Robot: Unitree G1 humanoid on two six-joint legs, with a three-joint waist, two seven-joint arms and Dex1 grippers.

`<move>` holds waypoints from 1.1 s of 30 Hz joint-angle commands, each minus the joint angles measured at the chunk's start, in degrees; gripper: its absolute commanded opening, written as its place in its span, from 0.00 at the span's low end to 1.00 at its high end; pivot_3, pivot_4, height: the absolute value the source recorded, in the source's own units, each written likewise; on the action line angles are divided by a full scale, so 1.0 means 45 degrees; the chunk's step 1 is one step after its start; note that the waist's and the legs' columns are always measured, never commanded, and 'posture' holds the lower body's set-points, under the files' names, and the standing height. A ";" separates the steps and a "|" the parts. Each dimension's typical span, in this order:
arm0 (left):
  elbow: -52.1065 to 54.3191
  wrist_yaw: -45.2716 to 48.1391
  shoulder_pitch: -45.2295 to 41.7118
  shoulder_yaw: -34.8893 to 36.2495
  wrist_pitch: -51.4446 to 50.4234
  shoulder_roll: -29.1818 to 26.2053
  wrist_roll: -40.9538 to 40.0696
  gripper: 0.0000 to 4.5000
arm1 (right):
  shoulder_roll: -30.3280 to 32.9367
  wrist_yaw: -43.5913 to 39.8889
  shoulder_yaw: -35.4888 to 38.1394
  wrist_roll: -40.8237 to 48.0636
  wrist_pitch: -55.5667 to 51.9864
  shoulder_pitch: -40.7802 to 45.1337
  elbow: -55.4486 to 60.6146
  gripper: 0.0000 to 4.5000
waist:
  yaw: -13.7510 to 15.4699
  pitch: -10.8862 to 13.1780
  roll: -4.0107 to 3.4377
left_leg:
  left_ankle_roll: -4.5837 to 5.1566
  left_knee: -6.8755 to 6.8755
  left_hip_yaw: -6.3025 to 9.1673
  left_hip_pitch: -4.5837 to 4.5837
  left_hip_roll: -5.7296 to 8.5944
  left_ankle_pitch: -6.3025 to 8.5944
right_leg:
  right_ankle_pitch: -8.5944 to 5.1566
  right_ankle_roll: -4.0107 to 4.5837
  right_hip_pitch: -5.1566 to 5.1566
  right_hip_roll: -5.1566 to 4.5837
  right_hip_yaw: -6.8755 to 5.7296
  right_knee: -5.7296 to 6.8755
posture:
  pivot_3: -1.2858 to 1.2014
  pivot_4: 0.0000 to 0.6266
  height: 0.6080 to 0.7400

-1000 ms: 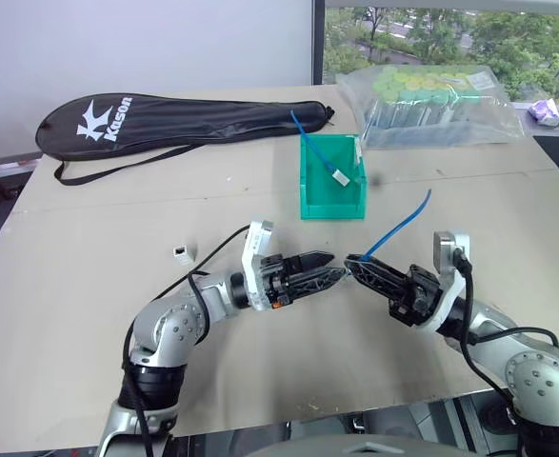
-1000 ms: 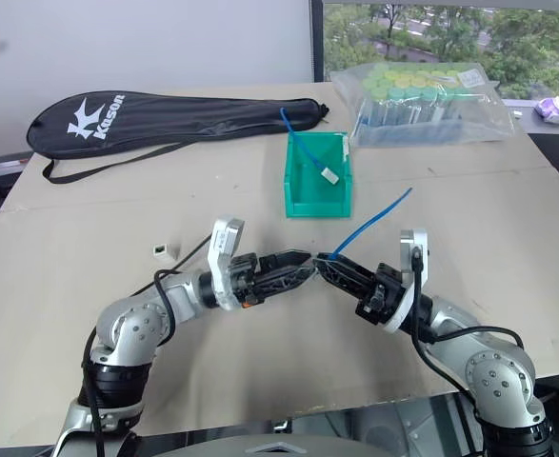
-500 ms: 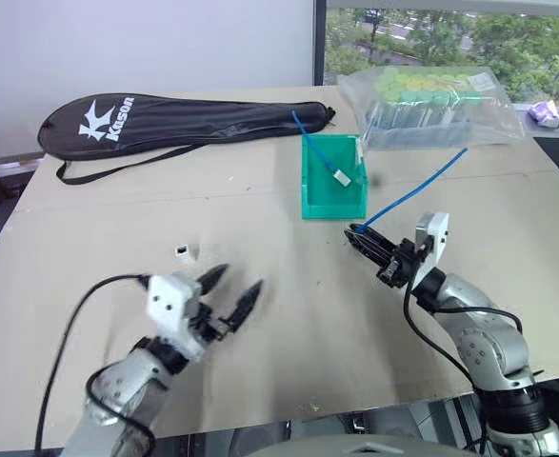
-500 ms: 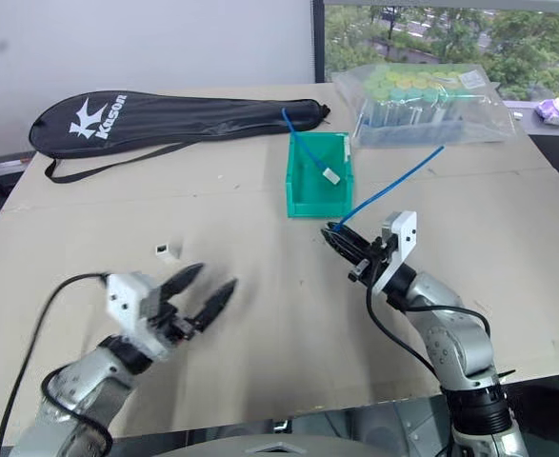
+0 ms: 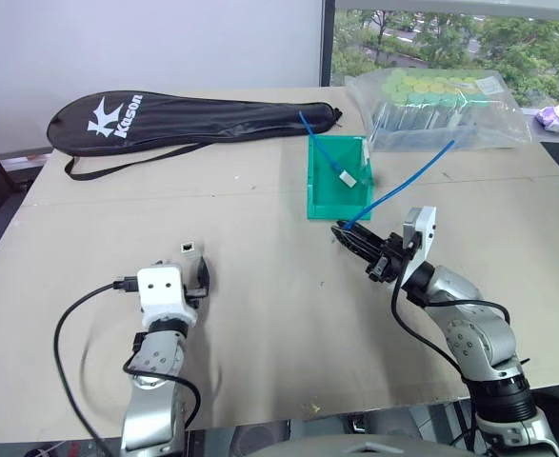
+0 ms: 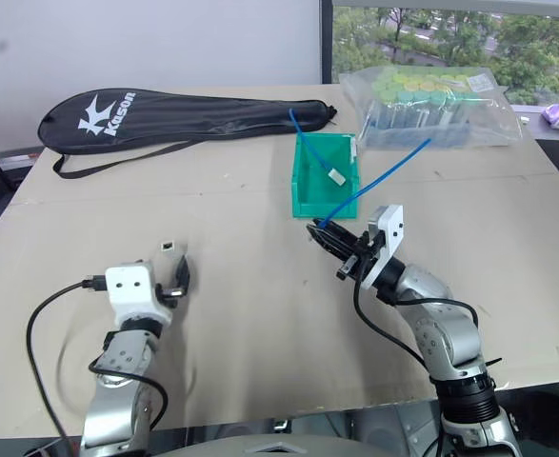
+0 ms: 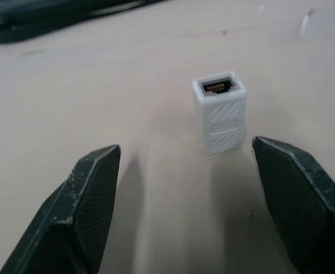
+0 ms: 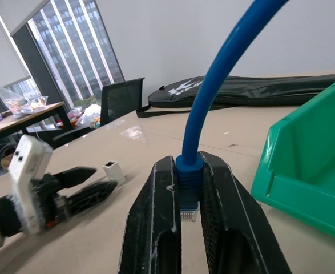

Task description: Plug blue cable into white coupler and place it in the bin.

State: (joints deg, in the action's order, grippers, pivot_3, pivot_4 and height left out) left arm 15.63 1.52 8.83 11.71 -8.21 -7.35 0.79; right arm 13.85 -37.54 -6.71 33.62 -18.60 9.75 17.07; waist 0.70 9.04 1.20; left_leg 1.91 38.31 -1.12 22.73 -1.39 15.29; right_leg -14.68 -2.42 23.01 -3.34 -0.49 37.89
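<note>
The white coupler [image 5: 189, 249] stands upright on the table at the left, its dark socket facing up [image 7: 220, 111]. My left gripper [image 7: 185, 147] sits low just short of it, open, with a finger on either side and nothing held. My right gripper [image 5: 342, 231] is shut on the blue cable [image 5: 408, 181] just behind its clear plug [image 8: 188, 214]. The cable arcs up and away toward the back right. The green bin [image 5: 338, 207] stands just beyond the right gripper; inside it lie another blue cable and a white block.
A black racket bag [image 5: 193, 114] lies along the far left of the table. A clear bag of green-capped tubes [image 5: 441, 100] sits at the far right, behind the bin. Open tabletop lies between the two grippers.
The left gripper has swung left, away from the right gripper, and turned to point at the coupler. The right gripper, still holding the cable, has moved forward toward the bin.
</note>
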 commanded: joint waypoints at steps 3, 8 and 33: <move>-0.1044 0.0203 -0.0469 -0.0265 0.0341 -0.0021 -0.0127 0.84 | -0.0092 -0.0276 0.0046 0.0457 0.0041 -0.0070 0.1106 0.00 | 0.0024 -0.0020 -0.0027 | 0.0000 0.0000 0.0002 -0.0002 0.0000 0.0000 | 0.0000 0.0000 -0.0001 -0.0004 -0.0003 0.0006 | 0.52 0.24 1.00; -0.1361 0.0305 -0.0706 -0.0351 0.0516 -0.0023 -0.0164 0.84 | 0.0029 -0.0595 0.0016 0.0673 -0.0118 -0.0196 0.1355 0.00 | 0.0032 -0.0041 -0.0056 | 0.0000 0.0002 0.0018 -0.0038 0.0004 0.0000 | 0.0000 0.0001 -0.0049 -0.0010 -0.0019 0.0003 | 0.52 0.24 1.00; -0.6478 1.2724 -0.5797 -0.5375 0.2960 -0.2446 -0.2917 0.11 | 0.0921 -0.1160 -0.0527 -0.1393 0.0391 0.0128 0.0533 0.00 | 0.0003 -0.0046 -0.0064 | 0.0001 0.0004 0.0029 -0.0031 0.0031 -0.0001 | -0.0002 0.0002 -0.0055 0.0025 -0.0039 -0.0012 | 0.52 0.24 1.00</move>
State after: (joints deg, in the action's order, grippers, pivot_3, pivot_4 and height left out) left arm -9.51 54.21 -15.34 -11.53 2.10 -18.12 -12.00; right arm 17.29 -41.44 -9.14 28.09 -17.99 9.97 18.89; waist 0.71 8.84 0.91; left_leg 1.91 38.33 -0.95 22.59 -1.27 15.29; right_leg -14.68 -2.40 22.77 -3.15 -0.68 37.82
